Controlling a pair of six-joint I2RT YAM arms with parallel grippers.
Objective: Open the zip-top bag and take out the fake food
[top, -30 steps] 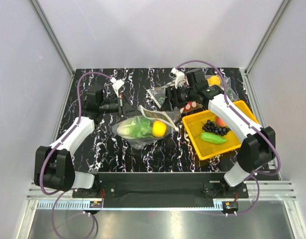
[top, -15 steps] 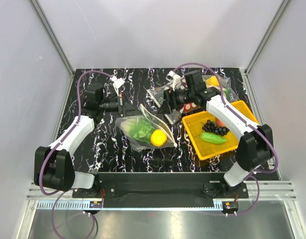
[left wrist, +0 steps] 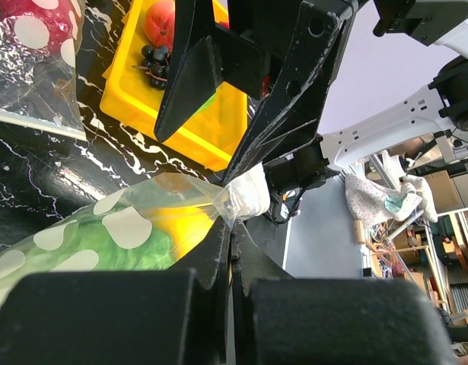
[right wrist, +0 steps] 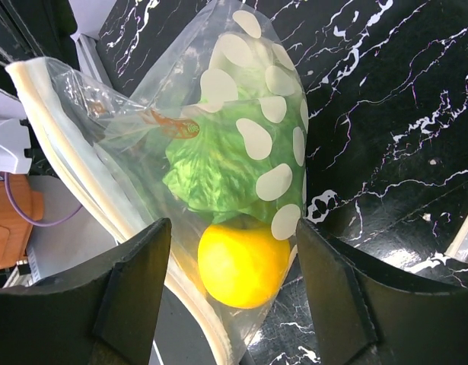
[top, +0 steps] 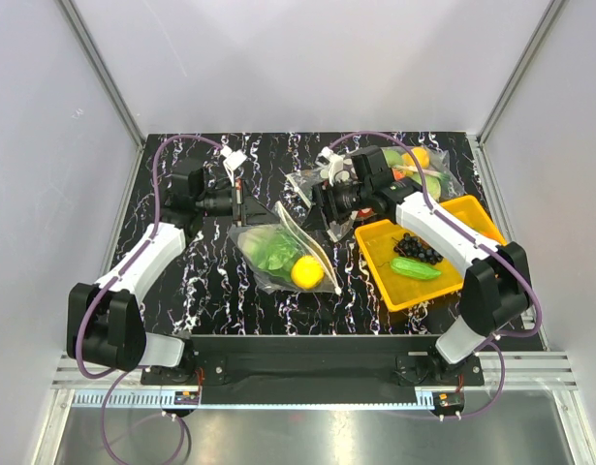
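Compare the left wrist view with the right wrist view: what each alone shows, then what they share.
Left wrist only: the left gripper shut on a corner of the zip-top bag, and grapes in the yellow bin. Right wrist only: the whole lemon and the bag's zip strip. Both: the dotted bag, the lettuce inside, and the open right gripper.

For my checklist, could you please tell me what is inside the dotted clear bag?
A lemon and green lettuce show through the bag; anything behind them is covered.
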